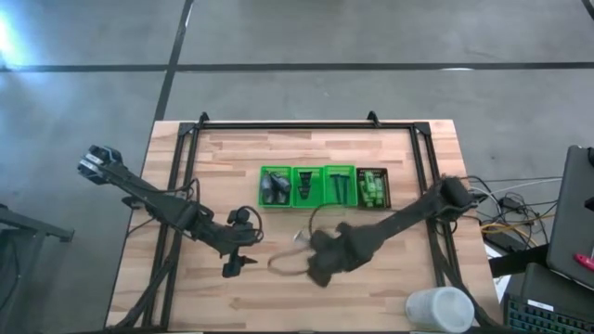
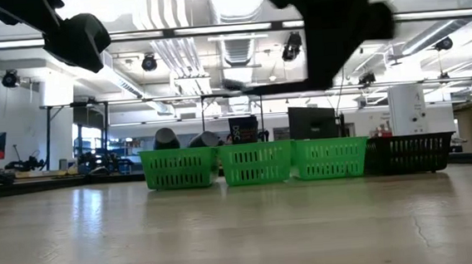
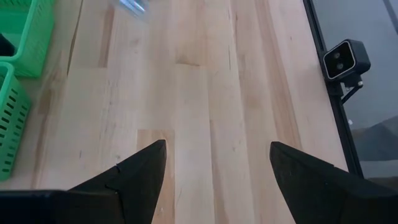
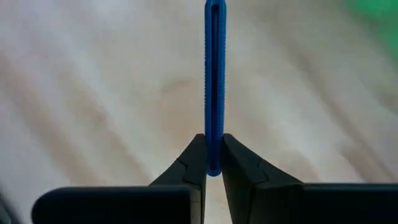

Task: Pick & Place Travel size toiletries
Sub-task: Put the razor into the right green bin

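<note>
In the right wrist view, a thin blue razor [image 4: 214,62] with a slotted handle sticks sideways out of my right gripper [image 4: 214,163], which is shut on it. In the high view my right gripper [image 1: 304,252] hovers near the table's front, in front of the green three-compartment tray [image 1: 263,173]. The tray holds grey bottles [image 1: 272,187], dark tubes [image 1: 304,186] and razors [image 1: 340,186]. Green mini bottles [image 1: 373,188] lie in the black bin [image 1: 386,190]. My left gripper [image 1: 237,266] is open over bare wood, left of the right one. My right gripper pinches the razor's blue handle at its end [image 4: 214,127] between the two fingertips [image 4: 194,155]. The handle runs across the fingers and points out to one side of them. In the low view the razor [image 2: 245,87] is level and lifted clear of the table.
A black frame rail [image 1: 306,125] runs around the table's far side and both flanks. A pale cylinder [image 1: 441,309] stands at the near right corner. A small camera [image 3: 342,59] sits at the table's edge. Bare wood lies before the tray.
</note>
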